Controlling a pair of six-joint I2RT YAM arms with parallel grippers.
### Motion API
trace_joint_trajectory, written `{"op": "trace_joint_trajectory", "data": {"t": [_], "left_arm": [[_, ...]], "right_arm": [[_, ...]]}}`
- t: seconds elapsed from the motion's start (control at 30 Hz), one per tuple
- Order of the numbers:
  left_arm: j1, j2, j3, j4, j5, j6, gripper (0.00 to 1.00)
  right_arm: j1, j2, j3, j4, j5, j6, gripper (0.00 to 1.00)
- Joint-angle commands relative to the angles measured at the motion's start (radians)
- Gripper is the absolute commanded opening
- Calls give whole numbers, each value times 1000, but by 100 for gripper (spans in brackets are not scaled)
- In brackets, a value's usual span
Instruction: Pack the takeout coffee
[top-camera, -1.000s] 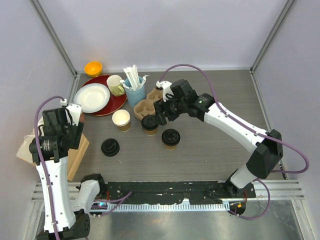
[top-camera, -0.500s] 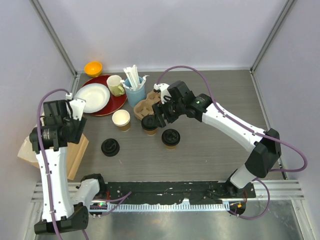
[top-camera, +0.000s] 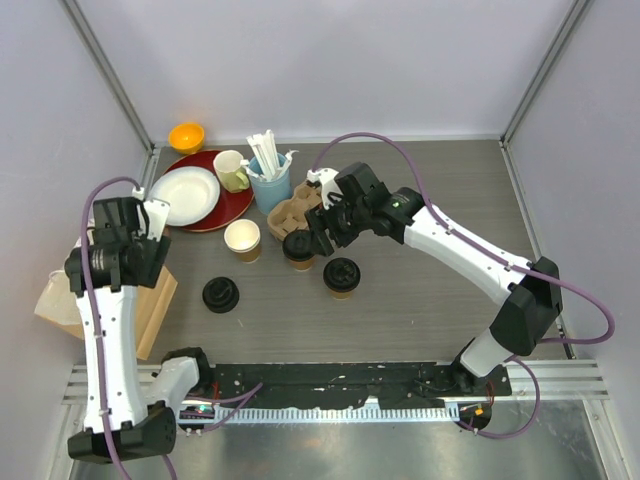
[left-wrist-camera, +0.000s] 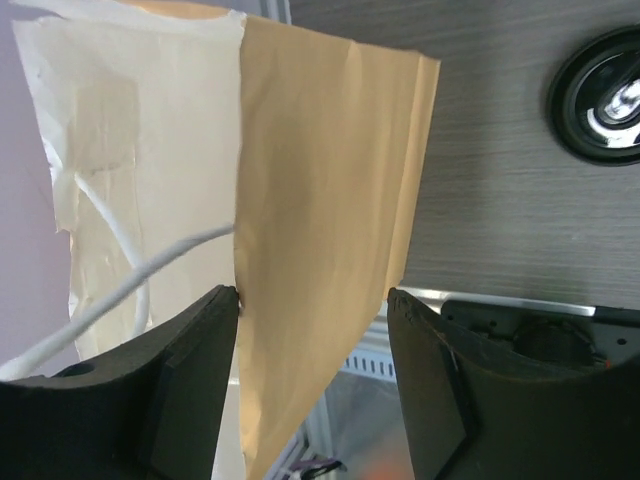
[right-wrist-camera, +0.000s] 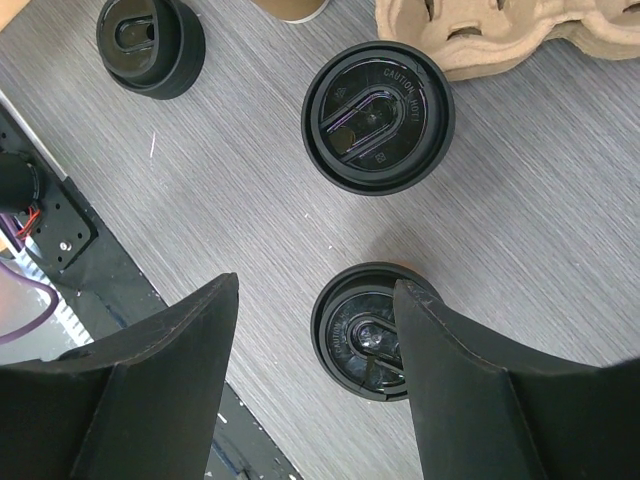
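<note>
Two brown takeout coffee cups with black lids stand mid-table, one (top-camera: 299, 248) (right-wrist-camera: 378, 117) by the cardboard cup carrier (top-camera: 298, 206) (right-wrist-camera: 480, 35), the other (top-camera: 342, 277) (right-wrist-camera: 360, 335) nearer the front. My right gripper (top-camera: 320, 232) (right-wrist-camera: 318, 285) hovers open above them, its right finger covering part of the nearer lid. A third cup (top-camera: 242, 239) stands open, cream inside, with a loose black lid (top-camera: 220, 294) (right-wrist-camera: 150, 45) (left-wrist-camera: 605, 95) in front of it. My left gripper (top-camera: 135, 265) (left-wrist-camera: 312, 292) is open, astride the upper edge of the brown paper bag (top-camera: 150, 305) (left-wrist-camera: 320, 200).
Back left are a red plate (top-camera: 232, 208) under a white plate (top-camera: 183, 195), a pale mug (top-camera: 232, 170), a light blue cup of white sticks (top-camera: 270, 185) and an orange bowl (top-camera: 186, 136). The bag lies over the table's left edge. Frame posts rise at the back corners.
My left arm has swung its wrist a little farther back and right over the bag. The right gripper has barely moved above the lidded cups. Both stay open.
</note>
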Motion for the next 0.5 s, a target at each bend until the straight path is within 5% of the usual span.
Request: {"op": "trace_joint_trajectory", "data": {"t": [0.0, 0.23, 0.33, 0.37, 0.4, 0.47], "left_arm": [[1, 10, -44, 75, -161, 35, 66], [3, 30, -92, 101, -149, 53, 63], [3, 38, -80, 80, -85, 61, 36], [3, 41, -64, 45, -59, 61, 12], [3, 44, -46, 28, -39, 59, 0], [1, 48, 23, -30, 3, 45, 0]], "right_arm": [[6, 7, 51, 4, 9, -32, 69], [6, 12, 42, 0, 0, -40, 69], [6, 7, 34, -1, 3, -38, 69], [6, 5, 31, -1, 3, -38, 69], [6, 1, 29, -1, 6, -38, 68], [6, -2, 23, -1, 8, -35, 68]]}}
